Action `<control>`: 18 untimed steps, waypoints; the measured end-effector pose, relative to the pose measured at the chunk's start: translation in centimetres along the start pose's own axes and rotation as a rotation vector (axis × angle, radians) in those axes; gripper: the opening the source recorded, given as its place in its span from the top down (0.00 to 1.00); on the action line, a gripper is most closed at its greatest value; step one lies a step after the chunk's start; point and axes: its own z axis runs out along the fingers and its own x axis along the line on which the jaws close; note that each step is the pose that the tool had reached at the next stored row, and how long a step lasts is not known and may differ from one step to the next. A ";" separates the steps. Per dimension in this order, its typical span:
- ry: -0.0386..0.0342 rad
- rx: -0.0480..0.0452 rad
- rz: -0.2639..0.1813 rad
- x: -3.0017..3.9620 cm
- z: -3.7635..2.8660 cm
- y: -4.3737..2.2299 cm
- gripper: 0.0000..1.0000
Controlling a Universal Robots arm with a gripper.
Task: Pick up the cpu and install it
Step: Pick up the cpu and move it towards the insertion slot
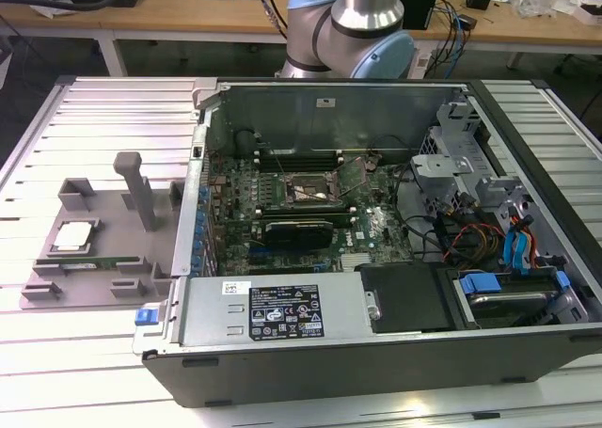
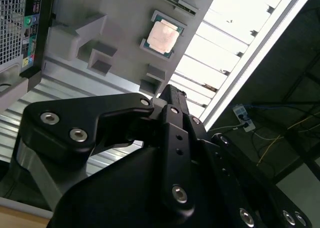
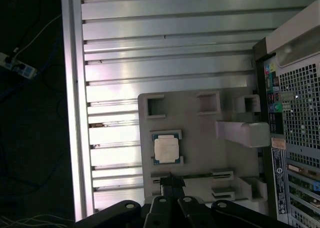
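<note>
- Fingers (image 3: 170,180) are drawn together at the tips with nothing between them. In both wrist views they hang above the table, near the tray's edge and apart from the cpu.
- The cpu (image 3: 166,149) lies flat in its nest on the grey plastic tray (image 3: 200,138), which sits on the table (image 1: 94,108) beside the open computer case (image 1: 282,353), on the exterior view's left.
- I judge the pick-up step is in hand and not yet done, since the chip is untouched and the socket (image 1: 306,191) on the board looks bare.
- A grasp, as I judge it, calls for parting my tips wider than the chip and closing square on two opposite edges.
- The chip is a thin square with a shiny metal top and a darker rim, so it offers little edge and probably a slippery one.
- The tray is matte moulded plastic with posts and pockets, and the table is ribbed aluminium slats.
</note>
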 end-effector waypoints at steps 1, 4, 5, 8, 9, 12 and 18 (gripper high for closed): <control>0.0000 0.0001 0.000 0.00 0.00 0.00 0.89; 0.0000 0.0002 0.000 0.00 0.00 0.00 0.83; 0.0000 0.0002 0.000 0.00 0.00 0.00 0.76; 0.0000 0.0004 0.000 0.00 0.00 0.00 0.52; 0.0000 0.0004 0.000 0.00 0.00 0.00 0.46; -0.0001 0.0004 0.000 0.00 0.00 0.00 0.40; -0.0001 0.0006 0.000 0.00 0.04 0.00 0.40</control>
